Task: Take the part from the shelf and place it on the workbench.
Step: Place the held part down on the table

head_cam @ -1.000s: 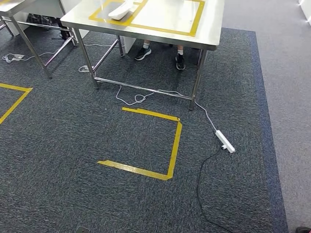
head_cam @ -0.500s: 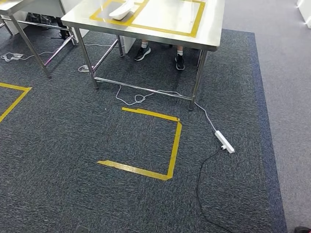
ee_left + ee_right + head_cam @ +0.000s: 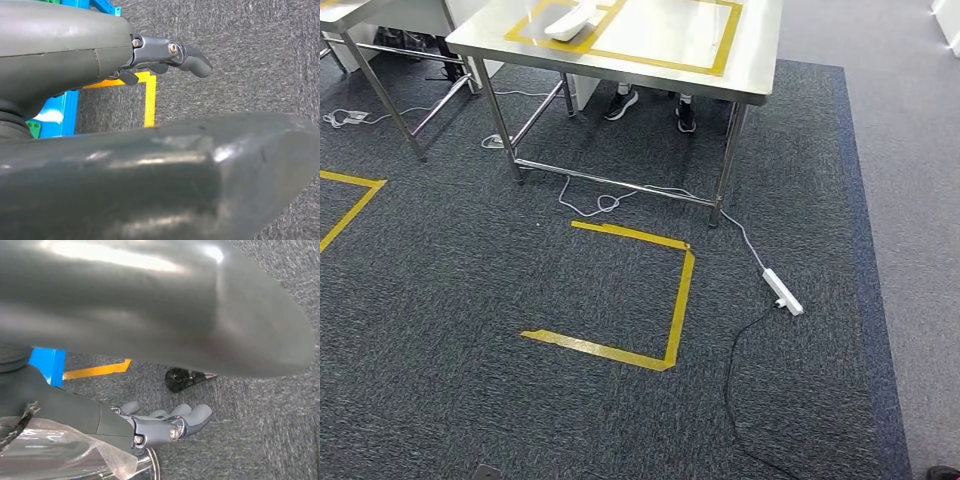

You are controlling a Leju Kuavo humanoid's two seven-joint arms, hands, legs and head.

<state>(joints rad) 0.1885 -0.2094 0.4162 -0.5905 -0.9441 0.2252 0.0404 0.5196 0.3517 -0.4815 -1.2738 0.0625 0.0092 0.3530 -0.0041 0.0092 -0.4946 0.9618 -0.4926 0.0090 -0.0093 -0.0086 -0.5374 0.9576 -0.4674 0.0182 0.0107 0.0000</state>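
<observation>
Dark grey carpet (image 3: 471, 280) covered the floor, marked with yellow tape lines (image 3: 675, 300). At the far side stood a steel workbench (image 3: 754, 60) with a yellow taped rectangle on its top, and a white part (image 3: 569, 20) lay on the bench inside that rectangle's left section. A person's dark shoes (image 3: 686, 117) showed under the bench. A white power strip (image 3: 783, 291) lay on the carpet near the bench's right leg, its dark cable trailing toward the camera. The left hand (image 3: 162, 55) hung above the carpet with fingers extended and nothing held. The right hand (image 3: 166, 422) likewise had its fingers apart and empty, beside clear plastic film (image 3: 60, 450).
</observation>
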